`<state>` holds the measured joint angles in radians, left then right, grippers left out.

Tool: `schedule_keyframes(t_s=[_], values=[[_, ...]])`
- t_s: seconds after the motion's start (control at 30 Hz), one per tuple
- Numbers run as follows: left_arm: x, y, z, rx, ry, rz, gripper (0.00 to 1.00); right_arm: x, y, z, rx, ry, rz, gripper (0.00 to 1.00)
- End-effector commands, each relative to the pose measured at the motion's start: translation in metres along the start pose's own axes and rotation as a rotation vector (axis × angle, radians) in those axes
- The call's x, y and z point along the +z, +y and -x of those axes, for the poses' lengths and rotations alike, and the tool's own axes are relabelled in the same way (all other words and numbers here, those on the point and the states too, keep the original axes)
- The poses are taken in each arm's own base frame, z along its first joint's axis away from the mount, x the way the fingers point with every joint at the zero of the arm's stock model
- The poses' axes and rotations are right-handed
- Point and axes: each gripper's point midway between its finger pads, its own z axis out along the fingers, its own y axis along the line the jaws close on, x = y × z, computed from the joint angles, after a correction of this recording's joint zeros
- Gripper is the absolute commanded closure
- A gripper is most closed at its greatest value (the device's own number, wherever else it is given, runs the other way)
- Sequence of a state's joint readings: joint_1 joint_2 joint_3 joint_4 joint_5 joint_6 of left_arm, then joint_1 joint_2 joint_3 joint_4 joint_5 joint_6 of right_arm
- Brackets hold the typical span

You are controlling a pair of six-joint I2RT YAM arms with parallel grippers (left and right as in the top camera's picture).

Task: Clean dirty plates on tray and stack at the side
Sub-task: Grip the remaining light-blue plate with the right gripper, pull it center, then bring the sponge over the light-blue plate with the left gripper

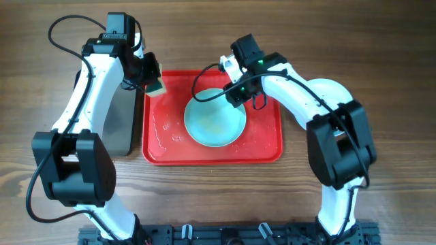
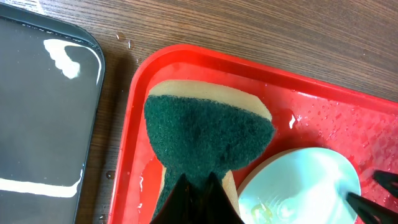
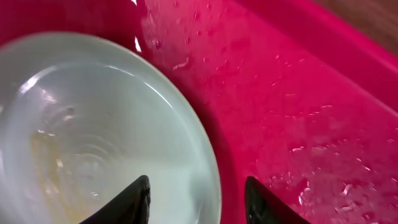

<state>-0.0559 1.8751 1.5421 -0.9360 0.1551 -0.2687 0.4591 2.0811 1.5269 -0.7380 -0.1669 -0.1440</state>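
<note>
Plate [image 1: 215, 121] mid-tray [image 1: 266, 153], margin all round; right end effector [image 3: 198, 200] parted astride plate edge; left end effector [image 2: 198, 183] pinching sponge [image 2: 205, 134] near tray corner.

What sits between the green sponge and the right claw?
Past the sponge, wet red tray, then the pale turquoise plate, whose rim the right gripper straddles; the left wrist view shows it.

Tray [image 1: 266, 153]: red, rectangular, raised rim, lies level at centre, surface wet with droplets. One plate [image 1: 215, 122]: pale turquoise, upright in tray's middle, water and yellowish smear inside.
</note>
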Motion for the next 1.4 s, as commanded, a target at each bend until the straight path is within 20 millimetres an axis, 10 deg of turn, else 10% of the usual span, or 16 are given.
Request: schedule_keyframes(t_s=[0.0, 0.2, 0.47, 0.67, 0.9, 1.03, 1.37], values=[[-0.007, -0.001, 0.007, -0.012, -0.023, -0.014, 0.96, 0.023, -0.005, -0.010, -0.035, 0.053, -0.001, 0.64], [-0.007, -0.001, 0.007, -0.012, -0.023, -0.014, 0.96, 0.024, -0.004, -0.013, 0.047, 0.065, 0.003, 0.95], [-0.007, -0.001, 0.007, -0.012, -0.023, -0.014, 0.96, 0.015, -0.012, -0.050, 0.624, 0.211, -0.062, 0.96], [-0.007, -0.001, 0.006, -0.013, -0.021, -0.014, 0.96, 0.021, 0.011, -0.013, 0.833, 0.109, 0.181, 0.96], [-0.005, 0.000, 0.002, -0.017, -0.007, -0.009, 0.96, 0.030, 0.011, 0.000, 0.806, 0.037, 0.162, 0.81], [0.003, -0.002, -0.006, -0.030, 0.009, -0.012, 0.96, 0.030, 0.008, 0.005, 0.800, 0.012, 0.153, 0.96], [0.043, -0.036, -0.031, 0.109, -0.012, -0.042, 0.96, 0.031, 0.012, 0.007, 0.785, 0.005, 0.153, 0.96]])
